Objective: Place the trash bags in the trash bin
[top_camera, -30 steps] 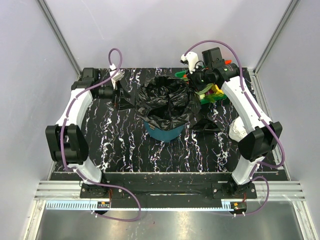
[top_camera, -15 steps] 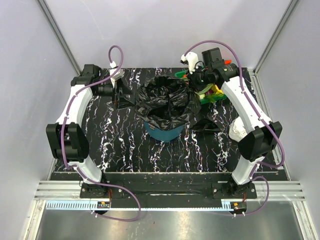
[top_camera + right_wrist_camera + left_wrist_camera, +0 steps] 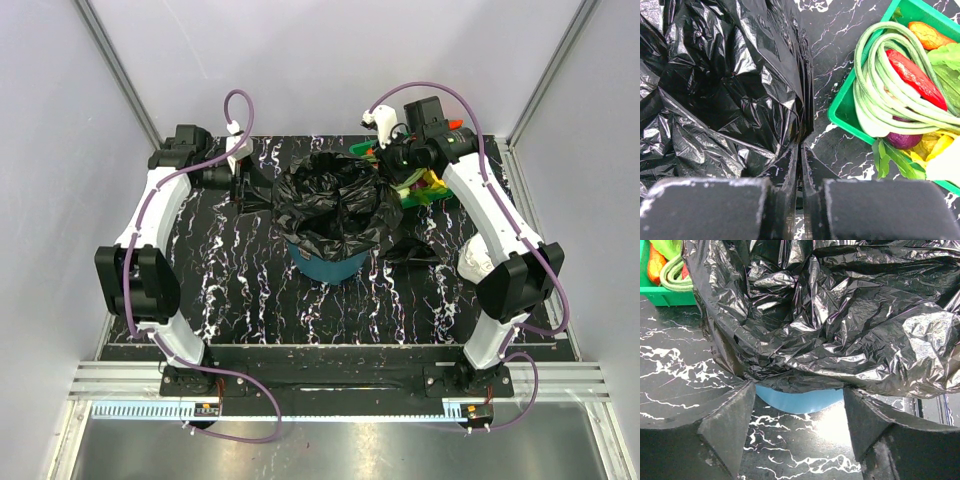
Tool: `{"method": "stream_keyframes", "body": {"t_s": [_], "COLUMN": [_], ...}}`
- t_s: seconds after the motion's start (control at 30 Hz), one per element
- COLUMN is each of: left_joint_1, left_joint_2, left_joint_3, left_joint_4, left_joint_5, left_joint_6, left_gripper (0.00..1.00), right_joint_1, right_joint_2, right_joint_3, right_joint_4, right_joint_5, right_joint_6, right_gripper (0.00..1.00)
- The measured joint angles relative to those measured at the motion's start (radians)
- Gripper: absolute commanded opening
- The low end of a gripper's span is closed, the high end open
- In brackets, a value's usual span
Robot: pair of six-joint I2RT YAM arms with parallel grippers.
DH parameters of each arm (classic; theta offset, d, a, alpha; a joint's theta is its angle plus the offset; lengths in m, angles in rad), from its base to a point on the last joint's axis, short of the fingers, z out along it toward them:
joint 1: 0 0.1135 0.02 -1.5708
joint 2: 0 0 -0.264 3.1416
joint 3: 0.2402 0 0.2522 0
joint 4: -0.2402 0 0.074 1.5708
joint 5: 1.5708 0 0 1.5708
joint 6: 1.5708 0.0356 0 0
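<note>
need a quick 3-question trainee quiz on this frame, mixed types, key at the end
1. True or false: the right jaws are shut on a fold of the black bag.
2. Where is the green tray relative to the bin? A) on the right arm's side B) on the left arm's side C) inside it
3. Fill in: the left jaws stand ____, facing the bin just below the bag's hanging edge.
Key: 1 true; 2 A; 3 open.
</note>
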Motion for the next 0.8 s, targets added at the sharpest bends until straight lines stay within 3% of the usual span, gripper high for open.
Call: {"method": "stream_keyframes", "body": {"t_s": [0.2,0.3,0.4,0.8], "left_joint_1": [-0.003,-0.003,-0.005,-0.008], "left_joint_2": [0.012,0.018,0.024,0.026], "left_joint_3": [0.000,0.000,0.000,0.019], "left_joint_4": [-0.010,-0.016,-0.017,-0.115], "left_joint_5": [0.013,0.020,0.027,-0.018], "left_joint_6": [0.005,0.009,0.013,0.090], "left_gripper": [0.48,0.16,0.00,0.00], "right_joint_1": [-0.002,-0.002,-0.002,-0.002], "right_joint_2": [0.000,0.000,0.000,-0.015], "right_joint_3": [0.000,0.000,0.000,-0.039], "right_joint_4": [0.000,0.000,0.000,0.004], "right_joint_5": [0.000,0.000,0.000,0.001], "right_joint_6": [0.000,0.000,0.000,0.000], "right_gripper": [0.10,0.10,0.10,0.09]}}
